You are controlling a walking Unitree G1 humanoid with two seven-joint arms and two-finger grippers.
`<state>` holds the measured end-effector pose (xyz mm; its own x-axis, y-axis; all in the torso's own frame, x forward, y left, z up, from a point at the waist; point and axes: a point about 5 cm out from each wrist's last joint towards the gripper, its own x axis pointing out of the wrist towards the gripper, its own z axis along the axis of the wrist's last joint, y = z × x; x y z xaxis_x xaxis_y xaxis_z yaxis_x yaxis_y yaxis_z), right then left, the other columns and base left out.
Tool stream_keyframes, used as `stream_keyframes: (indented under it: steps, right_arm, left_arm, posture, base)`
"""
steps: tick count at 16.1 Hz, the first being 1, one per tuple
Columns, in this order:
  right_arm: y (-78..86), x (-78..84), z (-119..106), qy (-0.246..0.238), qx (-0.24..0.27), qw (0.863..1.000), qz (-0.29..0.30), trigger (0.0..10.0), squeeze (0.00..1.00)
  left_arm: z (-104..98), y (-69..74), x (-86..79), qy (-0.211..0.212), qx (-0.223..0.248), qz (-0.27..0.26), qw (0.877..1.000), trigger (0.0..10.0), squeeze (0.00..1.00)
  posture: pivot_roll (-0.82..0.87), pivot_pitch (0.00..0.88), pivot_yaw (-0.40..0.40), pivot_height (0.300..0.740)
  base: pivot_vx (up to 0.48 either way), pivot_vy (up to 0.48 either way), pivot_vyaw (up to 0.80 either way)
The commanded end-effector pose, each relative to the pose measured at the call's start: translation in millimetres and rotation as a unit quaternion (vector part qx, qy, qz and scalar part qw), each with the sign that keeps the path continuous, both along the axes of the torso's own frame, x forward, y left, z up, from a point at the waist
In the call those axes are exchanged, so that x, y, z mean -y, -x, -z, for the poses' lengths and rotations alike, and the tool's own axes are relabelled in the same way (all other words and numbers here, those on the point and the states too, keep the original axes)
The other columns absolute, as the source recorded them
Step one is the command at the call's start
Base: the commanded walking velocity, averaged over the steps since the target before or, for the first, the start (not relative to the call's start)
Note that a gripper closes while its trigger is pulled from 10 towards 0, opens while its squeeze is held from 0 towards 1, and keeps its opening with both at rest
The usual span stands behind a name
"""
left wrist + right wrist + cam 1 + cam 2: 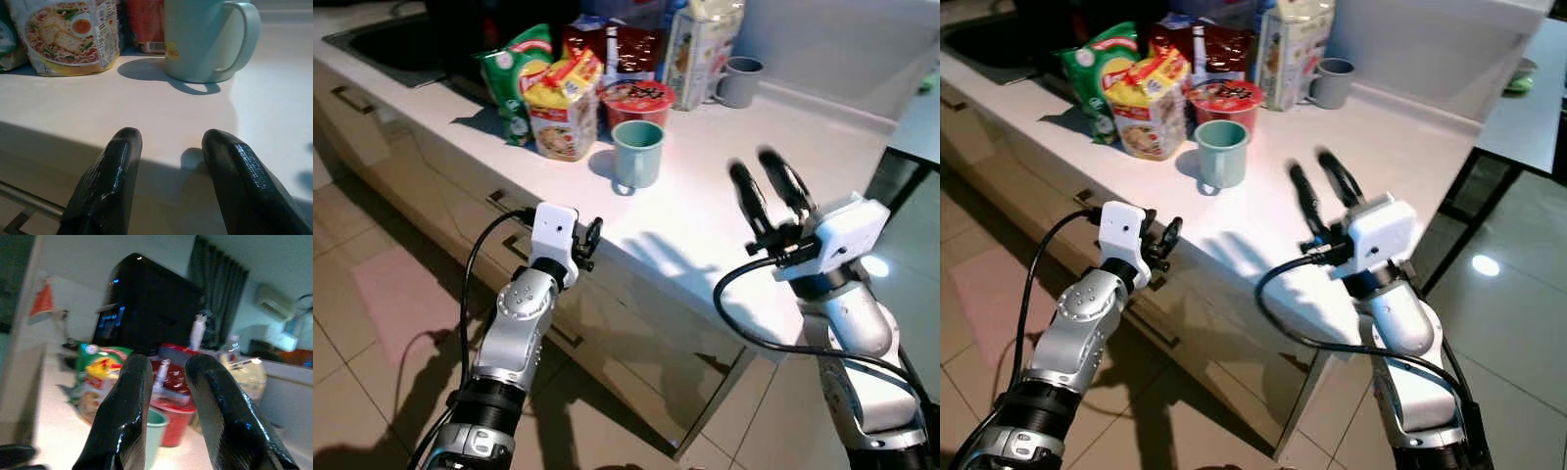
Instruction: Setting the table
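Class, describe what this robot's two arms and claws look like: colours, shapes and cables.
Both arms are silver metal tubes with rounded joints and black collars lower down. Each wrist carries a white boxy housing. A black cable loops from each wrist. The left claw and right claw each have two long, glossy black fingers with rounded tips.

Head eyes look down at counter [724,211] — wrist cameras low, close
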<state>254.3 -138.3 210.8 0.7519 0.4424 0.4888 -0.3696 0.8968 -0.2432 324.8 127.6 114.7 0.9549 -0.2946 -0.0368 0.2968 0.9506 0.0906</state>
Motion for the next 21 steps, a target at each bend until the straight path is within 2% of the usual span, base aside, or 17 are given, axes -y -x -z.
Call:
stream_keyframes:
  steps: [1, 3, 6, 12, 14, 16, 18, 19, 21]
  right_arm:
    - [0.6, 0.4, -7.0, -0.005, -0.012, 1.0, -0.019, 10.0, 0.0]
    - [1.6, 3.3, -19.2, -0.013, -0.019, 0.999, -0.04, 10.0, 0.0]
    - [-2.5, 19.5, -16.2, 0.012, -0.04, 0.999, -0.025, 10.0, 0.0]
    - [-6.4, 8.6, -22.9, 0.018, -0.026, 0.999, -0.031, 10.0, 0.0]
    - [-6.5, 7.8, -25.0, 0.016, -0.021, 0.999, -0.03, 10.0, 0.0]
    - [-6.9, 5.5, -22.2, 0.016, -0.024, 0.999, -0.026, 10.0, 0.0]
    - [-7.0, 4.1, -15.6, 0.018, -0.032, 0.999, -0.022, 10.0, 0.0]
    - [-6.2, 3.4, -6.2, 0.022, -0.045, 0.999, -0.017, 10.0, 0.0]
    - [-4.4, 4.1, 1.1, 0.03, -0.054, 0.998, -0.013, 10.0, 0.0]
  left_arm:
    - [8.6, 0.2, -0.8, -0.008, -0.016, -0.01, 1.0, 10.0, 0.0]
    - [11.8, 0.8, 0.2, -0.007, -0.02, -0.013, 1.0, 10.0, 0.0]
    - [13.3, 1.0, 1.8, -0.002, -0.017, -0.02, 1.0, 10.0, 0.0]
    - [6.3, -2.2, -2.9, -0.017, -0.006, -0.012, 1.0, 10.0, 0.0]
    - [0.5, -6.3, 3.2, -0.019, 0.001, 0.007, 1.0, 10.0, 0.0]
    - [-12.1, -14.3, 18.2, -0.018, 0.011, 0.033, 0.999, 10.0, 0.0]
    - [-20.0, -17.5, 28.3, -0.016, 0.019, 0.05, 0.998, 10.0, 0.0]
    - [-31.1, -19.7, 37.6, -0.01, 0.033, 0.063, 0.997, 10.0, 0.0]
    - [-36.3, -19.7, 40.0, -0.006, 0.037, 0.068, 0.997, 10.0, 0.0]
  posture:
    - [-0.05, 0.0, -0.021, 0.74]
    - [-0.05, 0.0, -0.029, 0.74]
    - [-0.03, 0.0, -0.04, 0.74]
    - [-0.01, 0.0, -0.031, 0.74]
    - [-0.01, 0.0, -0.031, 0.74]
    - [-0.02, 0.0, -0.025, 0.74]
    - [-0.02, 0.0, -0.022, 0.74]
    - [-0.03, 0.0, -0.017, 0.74]
    - [-0.03, 0.0, -0.014, 0.74]
  base:
    - [0.0, 0.0, 0.0]
    - [0.0, 0.0, 0.0]
    - [0.0, 0.0, 0.0]
    - [0.0, 0.0, 0.0]
    - [0.0, 0.0, 0.0]
    - [0.0, 0.0, 0.0]
    - [0.0, 0.0, 0.0]
    - [0.0, 0.0, 0.0]
    - [0.0, 0.0, 0.0]
